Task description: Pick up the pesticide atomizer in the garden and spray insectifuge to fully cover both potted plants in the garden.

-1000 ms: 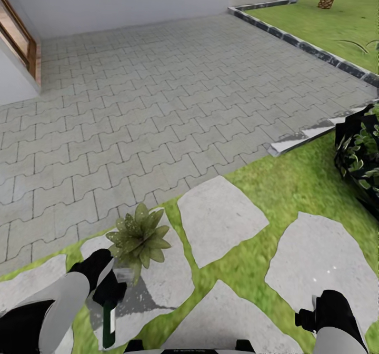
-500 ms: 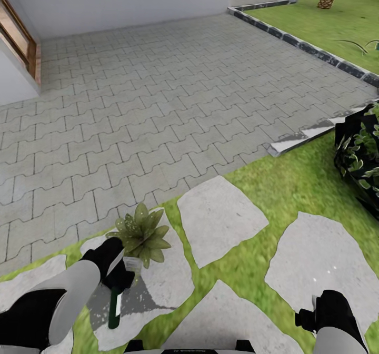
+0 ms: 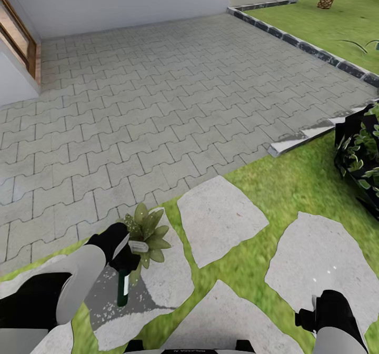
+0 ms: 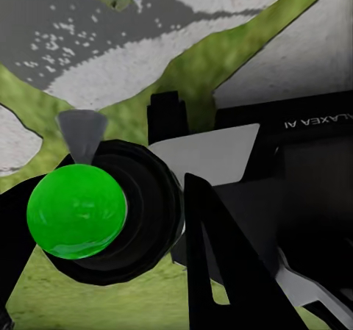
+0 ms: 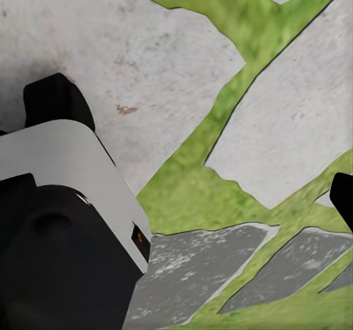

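We hold the pesticide atomizer (image 3: pixel 125 284) in our left gripper (image 3: pixel 125 259), the fingers clamped on its neck so the dark green body hangs below them and the pale trigger head (image 3: pixel 138 247) sticks out at the top, pointing toward the potted plant (image 3: pixel 146 230). That plant is our landmark: it sits on a grey stepping stone (image 3: pixel 158 285) at the edge of the paving (image 3: pixel 158 112), and the trigger head looks to be touching its near leaves or just short of them — we cannot tell which. The main risk, as we judge it, is crowding: with the nozzle this close, the spray may wet only the near leaves and leave the far side of the rosette bare, and a further push could knock the little pot over. A second risk is the hold itself, since the bottle hangs from its neck alone and might swing or slip when the trigger is worked. In the left wrist view the bottle's bright green top (image 4: pixel 75 211) sits between the dark fingers. Our right gripper (image 3: pixel 316 312) hangs over the stones well apart from the plant; whether its jaws are apart or together, we cannot tell.
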Available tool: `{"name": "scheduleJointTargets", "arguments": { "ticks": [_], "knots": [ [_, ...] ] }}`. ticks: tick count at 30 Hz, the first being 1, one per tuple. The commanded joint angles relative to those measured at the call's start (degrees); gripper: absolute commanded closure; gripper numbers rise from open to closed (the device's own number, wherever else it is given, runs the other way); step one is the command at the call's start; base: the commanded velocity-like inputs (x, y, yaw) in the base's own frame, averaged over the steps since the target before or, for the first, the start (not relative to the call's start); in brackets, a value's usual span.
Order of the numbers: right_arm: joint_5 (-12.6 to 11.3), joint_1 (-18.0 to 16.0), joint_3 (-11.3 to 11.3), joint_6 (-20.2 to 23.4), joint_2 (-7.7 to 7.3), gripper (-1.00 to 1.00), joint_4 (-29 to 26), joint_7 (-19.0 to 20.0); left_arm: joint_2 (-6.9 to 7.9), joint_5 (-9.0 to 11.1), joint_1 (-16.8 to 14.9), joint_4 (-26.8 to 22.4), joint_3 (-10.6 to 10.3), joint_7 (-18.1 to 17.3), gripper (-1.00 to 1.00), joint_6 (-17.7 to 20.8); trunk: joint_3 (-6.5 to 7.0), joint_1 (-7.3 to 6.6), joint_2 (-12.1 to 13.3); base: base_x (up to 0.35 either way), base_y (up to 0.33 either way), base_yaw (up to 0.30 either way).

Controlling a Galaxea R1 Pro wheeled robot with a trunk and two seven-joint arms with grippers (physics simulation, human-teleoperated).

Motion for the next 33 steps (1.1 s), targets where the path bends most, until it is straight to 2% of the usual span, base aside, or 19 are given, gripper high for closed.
{"name": "scheduleJointTargets", "arguments": {
  "ticks": [1, 6, 14, 19, 27, 29, 33],
  "knots": [
    [0.6, -0.1, -0.2, 0.0, 0.05, -1.0, -0.1, 0.5, -0.03, -0.6, 0.0, -0.1, 0.2, -0.5, 1.0, 0.2, -0.03, 0.0, 0.0, 0.0, 0.0, 0.0],
    [0.6, -0.1, -0.2, 0.0, 0.05, -1.0, -0.1, 0.5, -0.12, -0.6, 0.8, -0.1, 0.4, -0.5, 1.0, 0.1, -0.03, 0.0, 0.0, 0.0, 0.0, 0.0],
    [0.6, 0.0, -0.2, 0.0, 0.05, -1.0, -0.1, 0.5, 0.03, -0.7, 4.6, -0.2, 0.1, -0.5, 1.0, 0.0, -0.03, 0.0, 0.0, 0.0, 0.0, 0.0],
    [0.6, -0.1, -0.2, 0.0, 0.05, -1.0, -0.1, 0.5, 0.07, -0.7, 5.3, -0.2, 0.0, -0.5, 1.0, 0.0, -0.03, 0.0, 0.0, 0.0, 0.0, 0.0],
    [0.6, -0.1, -0.2, 0.0, 0.05, -1.0, -0.1, 0.6, -0.07, -0.7, 4.9, -0.1, 0.0, -0.5, 1.0, 0.1, -0.03, 0.0, 0.0, 0.0, 0.0, 0.0],
    [0.6, -0.1, -0.2, 0.0, 0.05, -1.0, -0.1, 0.6, -0.13, -0.6, 2.7, 0.0, 0.0, -0.5, 1.0, 0.2, -0.03, 0.0, 0.0, 0.0, 0.0, 0.0],
    [0.6, 0.0, -0.2, 0.0, 0.05, -1.0, -0.1, 0.6, -0.14, -0.6, 1.1, 0.1, 0.0, -0.5, 1.0, 0.3, -0.03, 0.0, 0.0, 0.0, 0.0, 0.0]
  ]
}}
